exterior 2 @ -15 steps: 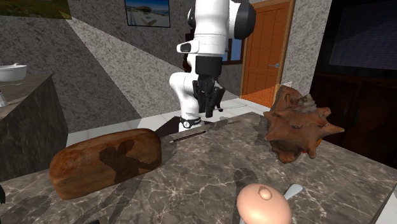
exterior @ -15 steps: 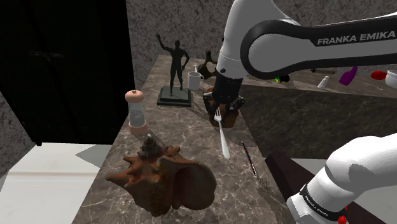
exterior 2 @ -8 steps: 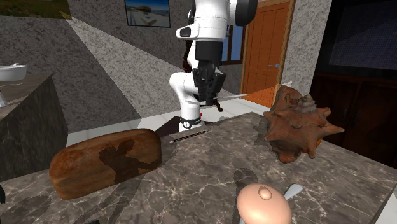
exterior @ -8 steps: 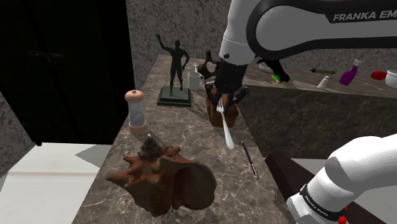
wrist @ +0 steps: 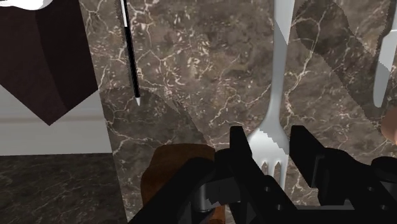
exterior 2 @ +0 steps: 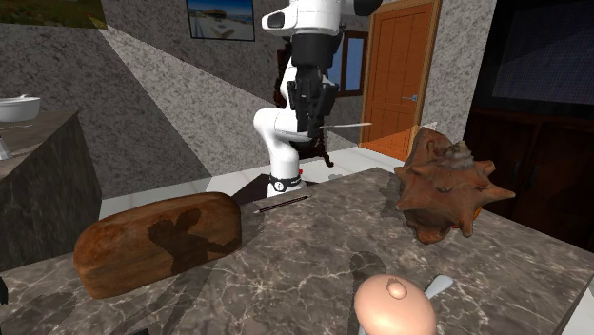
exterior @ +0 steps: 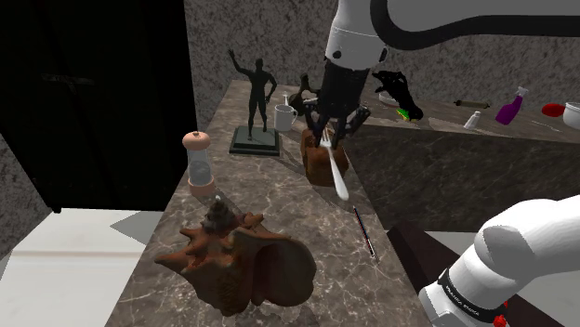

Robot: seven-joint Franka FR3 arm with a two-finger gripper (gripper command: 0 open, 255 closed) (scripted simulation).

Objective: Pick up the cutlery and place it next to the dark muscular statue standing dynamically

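One brown spiky shell [exterior: 237, 265] lies nearest on the dark veined marble counter [exterior: 279, 200], with a thin dark rod [exterior: 363, 232] just beyond. Farther on, the all-black gripper [exterior: 330, 133] clamps a pale long-handled fork [exterior: 338, 179] near its tines, clear above the counter and a brown loaf [exterior: 314, 156]. Farthest stands the dark muscular statue [exterior: 256, 98], near the fork but apart.

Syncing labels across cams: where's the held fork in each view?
Shoulder view: the fork is right of centre in the upper half, hanging slanted from the gripper.
Second exterior view: the fork is at top centre, sticking out level toward the orange door.
Wrist view: the fork is clasped between the black fingers, its handle running away from them.
Shared landmark: the thin dark utensil lying on the marble counter.
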